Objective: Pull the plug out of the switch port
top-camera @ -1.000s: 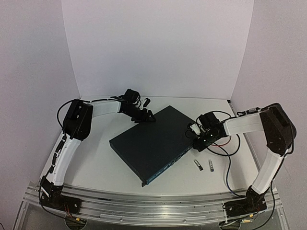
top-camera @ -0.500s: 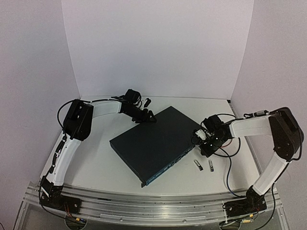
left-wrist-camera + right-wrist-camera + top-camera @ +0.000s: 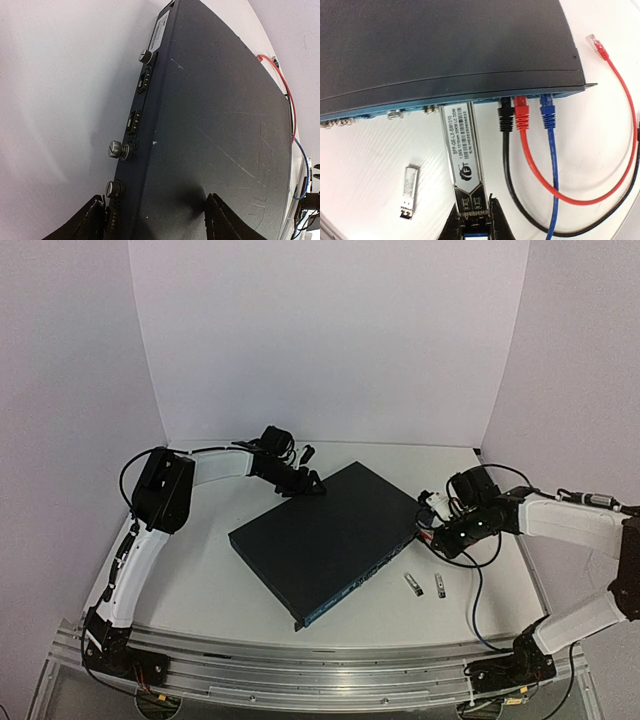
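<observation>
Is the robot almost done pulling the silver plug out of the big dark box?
It's already out. Two loose plugs lie on the table, so those look done. The right gripper pinches the silver plug, all of it outside the switch, while the left gripper straddles the switch's far-left edge. The plug's tip looks level with the port, but no more pulling is left.

Blue-black switch (image 3: 320, 530); silver plug (image 3: 461, 145); black, red, blue cables (image 3: 521, 114).

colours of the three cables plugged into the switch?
Side by side in the switch: black cable, red cable, blue cable. Right wrist view shows them best.
</observation>
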You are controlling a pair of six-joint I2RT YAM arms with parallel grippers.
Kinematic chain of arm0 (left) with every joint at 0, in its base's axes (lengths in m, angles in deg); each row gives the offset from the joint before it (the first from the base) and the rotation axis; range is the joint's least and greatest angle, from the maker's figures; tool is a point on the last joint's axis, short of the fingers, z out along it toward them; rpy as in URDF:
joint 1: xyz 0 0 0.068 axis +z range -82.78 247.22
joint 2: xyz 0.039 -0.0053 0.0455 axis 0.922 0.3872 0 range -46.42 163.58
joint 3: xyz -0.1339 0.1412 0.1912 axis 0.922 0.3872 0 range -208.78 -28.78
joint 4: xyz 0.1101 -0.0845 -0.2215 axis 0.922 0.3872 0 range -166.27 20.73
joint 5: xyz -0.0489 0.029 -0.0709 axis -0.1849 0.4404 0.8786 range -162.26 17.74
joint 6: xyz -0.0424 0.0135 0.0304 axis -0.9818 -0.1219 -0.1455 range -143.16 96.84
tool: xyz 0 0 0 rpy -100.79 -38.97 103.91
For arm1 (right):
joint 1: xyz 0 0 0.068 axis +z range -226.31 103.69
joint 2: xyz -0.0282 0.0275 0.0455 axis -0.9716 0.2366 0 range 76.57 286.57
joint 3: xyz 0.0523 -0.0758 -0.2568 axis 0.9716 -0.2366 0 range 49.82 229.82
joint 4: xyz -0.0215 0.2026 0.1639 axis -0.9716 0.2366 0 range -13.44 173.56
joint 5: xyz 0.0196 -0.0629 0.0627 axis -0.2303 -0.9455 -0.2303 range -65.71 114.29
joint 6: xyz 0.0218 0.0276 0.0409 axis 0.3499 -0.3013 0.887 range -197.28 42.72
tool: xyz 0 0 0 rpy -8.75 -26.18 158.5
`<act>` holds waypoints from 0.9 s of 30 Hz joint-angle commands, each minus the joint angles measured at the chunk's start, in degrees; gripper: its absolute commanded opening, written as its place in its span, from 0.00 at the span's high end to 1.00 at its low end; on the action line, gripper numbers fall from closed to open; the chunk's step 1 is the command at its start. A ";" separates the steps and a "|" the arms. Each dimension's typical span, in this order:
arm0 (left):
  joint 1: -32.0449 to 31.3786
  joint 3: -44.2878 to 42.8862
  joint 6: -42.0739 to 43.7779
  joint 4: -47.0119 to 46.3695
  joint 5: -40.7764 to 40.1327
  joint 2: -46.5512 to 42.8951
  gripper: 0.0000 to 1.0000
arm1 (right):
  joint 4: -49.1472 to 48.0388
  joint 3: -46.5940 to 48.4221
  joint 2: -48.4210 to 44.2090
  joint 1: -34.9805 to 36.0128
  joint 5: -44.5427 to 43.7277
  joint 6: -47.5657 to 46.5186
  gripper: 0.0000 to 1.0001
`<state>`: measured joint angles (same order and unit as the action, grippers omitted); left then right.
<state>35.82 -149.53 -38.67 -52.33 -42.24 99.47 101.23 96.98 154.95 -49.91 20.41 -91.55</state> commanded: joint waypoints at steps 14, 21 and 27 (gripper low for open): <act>0.46 4.19 -0.13 7.51 -4.18 1.99 0.33 | 4.97 6.38 14.73 17.75 11.46 2.00 0.96; 0.46 5.77 0.31 7.08 -3.98 1.11 0.34 | 0.25 4.68 14.48 17.91 11.63 5.58 0.54; 0.46 6.15 1.13 6.74 -3.68 0.42 0.34 | -2.24 4.22 10.15 17.61 3.99 13.65 0.29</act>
<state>36.04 -147.12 -39.45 -55.31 -41.41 98.74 102.28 100.89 169.95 -31.96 30.33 -85.24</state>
